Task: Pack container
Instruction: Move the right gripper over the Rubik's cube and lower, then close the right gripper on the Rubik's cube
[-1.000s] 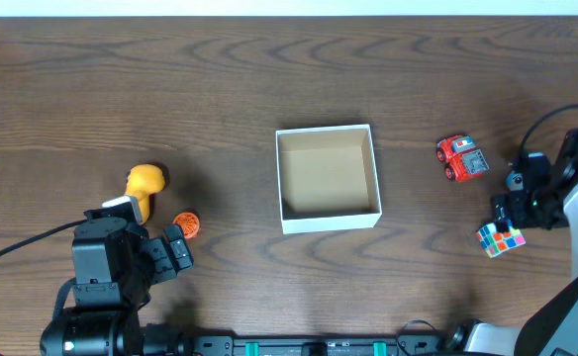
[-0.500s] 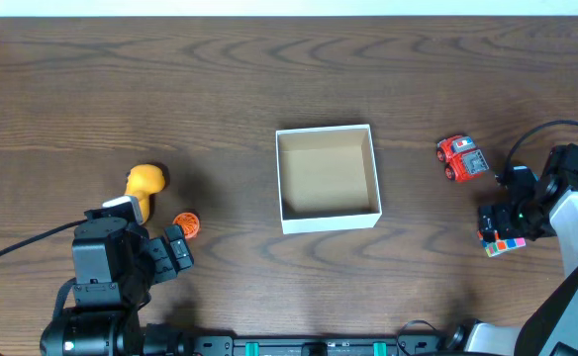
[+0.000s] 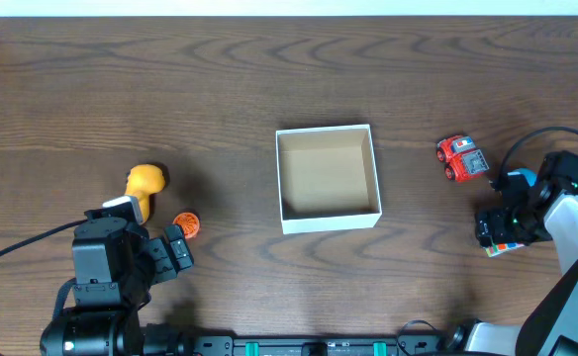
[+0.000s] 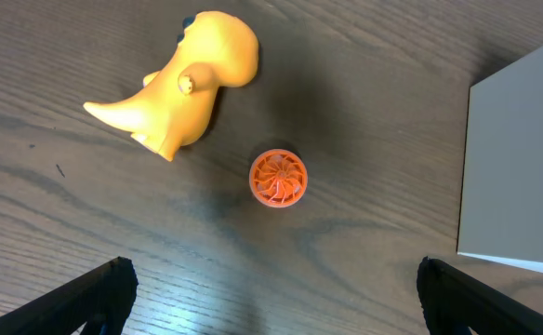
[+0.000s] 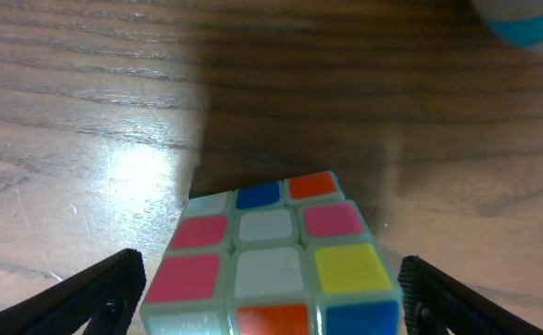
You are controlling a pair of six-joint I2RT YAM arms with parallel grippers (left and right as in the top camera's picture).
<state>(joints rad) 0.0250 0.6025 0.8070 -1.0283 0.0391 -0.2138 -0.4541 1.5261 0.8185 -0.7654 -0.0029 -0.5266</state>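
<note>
Hovering by the right edge of the table (image 3: 269, 59), the right claw (image 5: 270, 284) is spread around the puzzle cube (image 5: 270, 233); left claw (image 4: 273, 284) is spread too, front-left corner.

Bright even light, with glare on the table (image 5: 141, 167).

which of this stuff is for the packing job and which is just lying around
For the job: container, yellow dinosaur, orange disc, red truck, puzzle cube.
Just lying about: black cable; blue-striped thing, purpose unclear.
</note>
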